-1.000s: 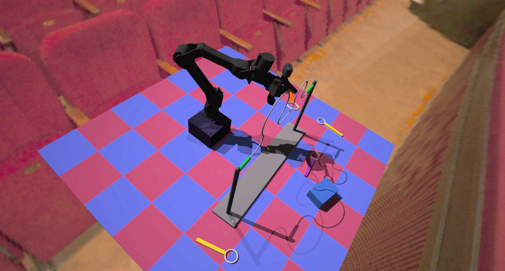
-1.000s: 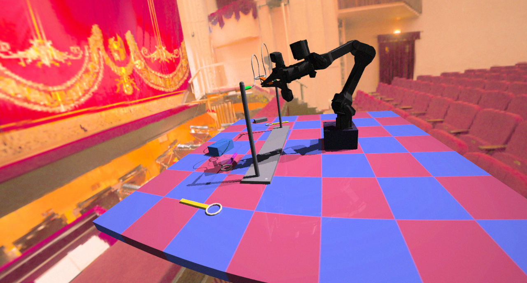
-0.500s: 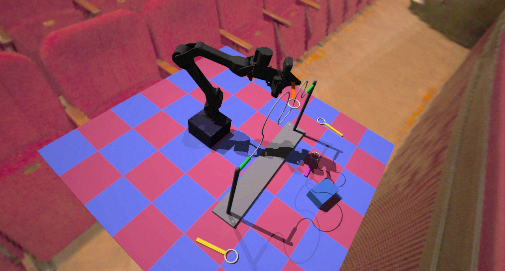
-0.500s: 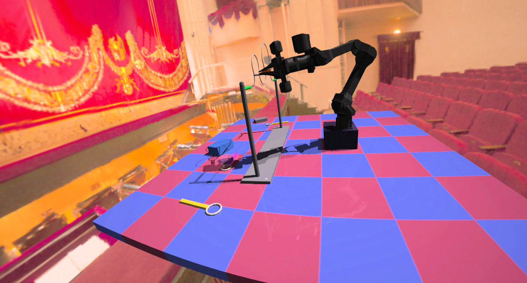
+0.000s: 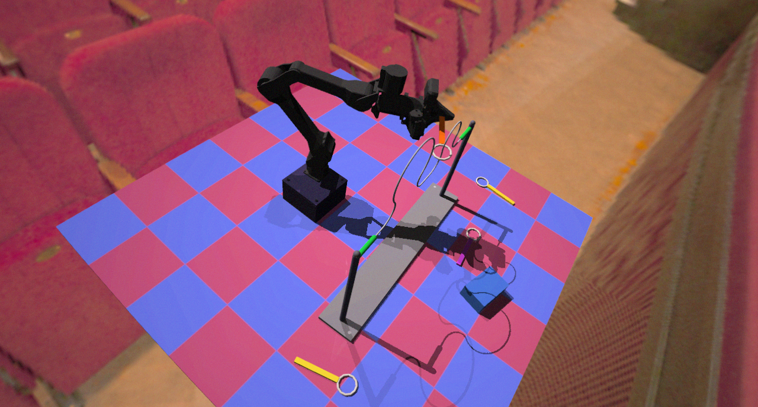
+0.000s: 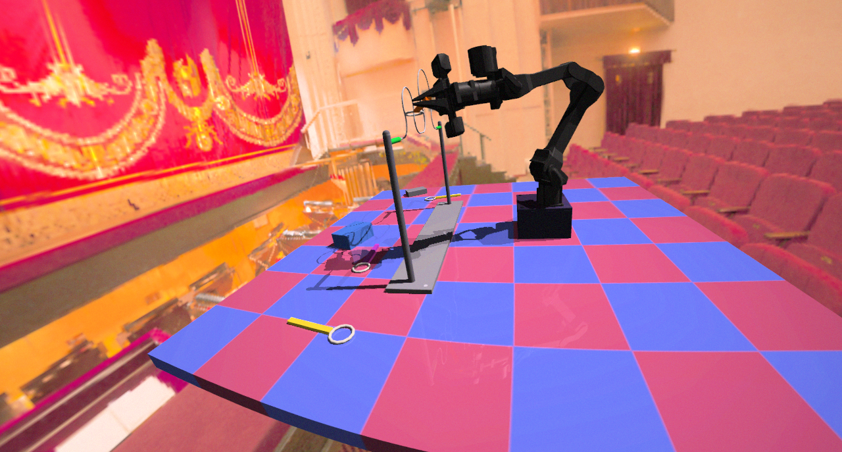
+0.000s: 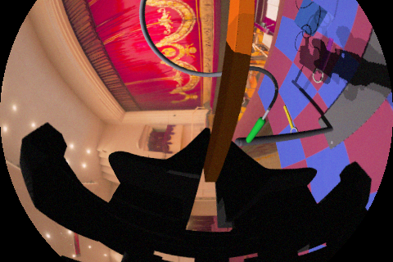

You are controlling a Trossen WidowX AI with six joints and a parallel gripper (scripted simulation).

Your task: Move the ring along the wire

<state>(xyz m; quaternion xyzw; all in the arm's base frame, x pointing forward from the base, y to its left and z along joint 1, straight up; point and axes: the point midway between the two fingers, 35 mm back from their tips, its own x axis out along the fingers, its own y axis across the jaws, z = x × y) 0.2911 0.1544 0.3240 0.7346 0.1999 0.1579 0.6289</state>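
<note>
My gripper (image 5: pixel 448 116) (image 6: pixel 415 102) (image 7: pixel 211 133) is shut on the orange handle (image 5: pixel 442 130) (image 7: pixel 241 4), near its end. The pale ring (image 5: pixel 450 151) hangs below the fingers in the top view, around the thin grey wire (image 5: pixel 405 172) (image 6: pixel 402 96) (image 7: pixel 142 16) between its tall bends. Whether ring and wire touch is too small to tell. One green part (image 5: pixel 465 133) (image 7: pixel 255 130) is by the far post (image 5: pixel 457 160) (image 6: pixel 444 164); the other green part (image 5: pixel 368 244) (image 6: pixel 396 139) is by the near post (image 5: pixel 349 288) (image 6: pixel 398 208).
The posts stand on a grey board (image 5: pixel 379 277) (image 6: pixel 423 264). Yellow handles (image 5: pixel 316 369) (image 5: pixel 500 194) with rings, a purple handle (image 5: pixel 464 253) with a ring, and a blue box (image 5: pixel 485 290) (image 6: pixel 352 235) lie on the checkered table. A dark block (image 6: pixel 415 191) lies at the back.
</note>
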